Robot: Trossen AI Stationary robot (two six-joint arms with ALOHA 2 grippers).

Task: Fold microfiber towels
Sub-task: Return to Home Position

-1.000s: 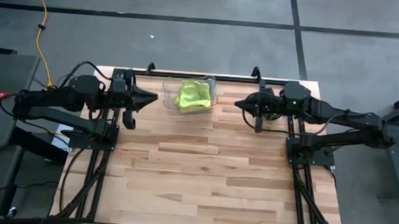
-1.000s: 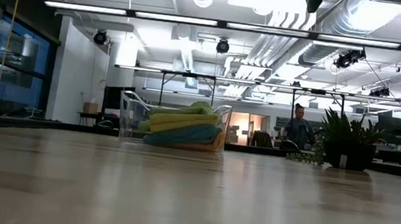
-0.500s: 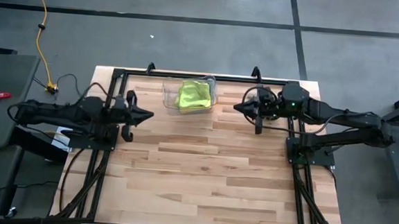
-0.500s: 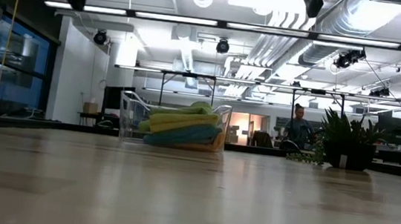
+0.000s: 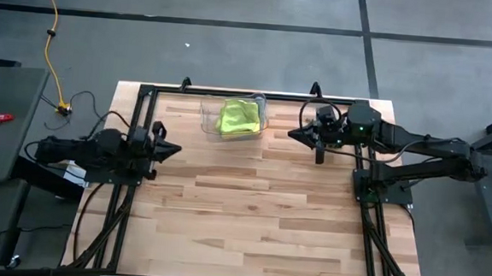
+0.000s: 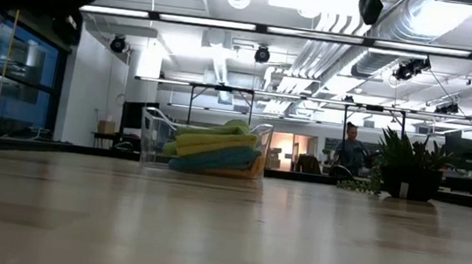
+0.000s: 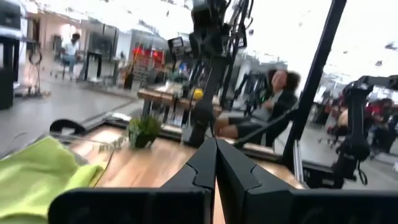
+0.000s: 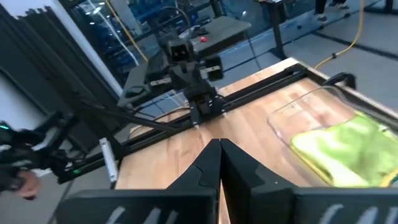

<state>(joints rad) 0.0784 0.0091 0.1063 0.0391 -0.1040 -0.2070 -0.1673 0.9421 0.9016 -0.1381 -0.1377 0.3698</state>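
The microfiber towels [image 6: 215, 150] lie folded in a stack inside the clear bin [image 5: 203, 118], lime green on top, with yellow, teal and an orange edge showing beneath it in the low view. The bin sits just inside the far edge of the table [image 5: 250, 215]. The left gripper [image 5: 173, 148] hangs to the bin's left and nearer the front, well apart from it, its fingers [image 7: 202, 165] pressed together on nothing. The right gripper [image 5: 293, 132] hangs to the bin's right, near it but not touching, fingers [image 8: 208, 163] likewise closed and empty. From the bin forward to the near edge, a broad stretch of wood planks lies between the two arm frames.
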